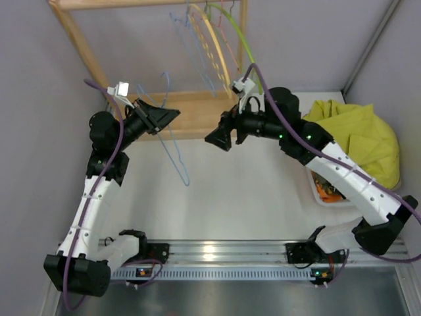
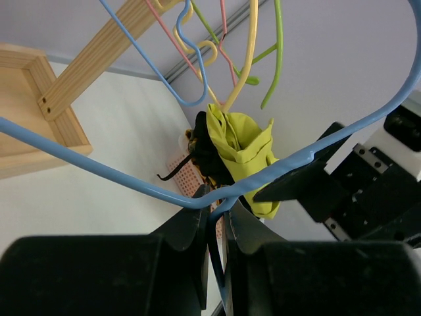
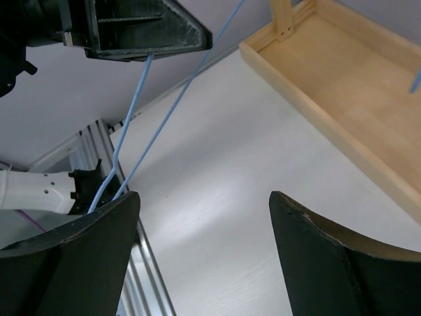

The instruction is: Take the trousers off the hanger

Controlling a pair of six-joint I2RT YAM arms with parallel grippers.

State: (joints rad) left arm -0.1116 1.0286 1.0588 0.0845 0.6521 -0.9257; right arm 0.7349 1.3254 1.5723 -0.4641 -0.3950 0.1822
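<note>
**newbie_q:** Can't spot the trousers point(image 1: 362, 141) on the hanger point(image 1: 175, 158). Looking in the wrong place?

**rackwatcher:** Yep lol. Check the right edge of the overhead view. Heaped up there, mustard-yellow, piled on a white basket point(image 1: 325, 191), well apart from the hanger. Also visible in the middle of the left wrist view, pressed against some black cloth point(image 2: 204, 155).

**newbie_q:** And the hanger itself?

**rackwatcher:** Thin light-blue wire, centre-left in the overhead shot, nothing draped on it. Pinched by the left gripper point(image 1: 158, 117). Easy to see low in the left wrist view, fingers clamped tight around the wire.

**newbie_q:** What about the right gripper point(image 1: 220, 138)?

**rackwatcher:** Spread wide, nothing between the fingers. Hovering mid-frame just right of the hanger, facing the left gripper.

**newbie_q:** Anything else worth noting?

**rackwatcher:** Just a wooden rack point(image 1: 197, 112) across the top of the overhead view, with the other hangers point(image 1: 210, 46) bunched on its rail at upper middle: yellow, lime-green, pink, a couple more blue.
</note>
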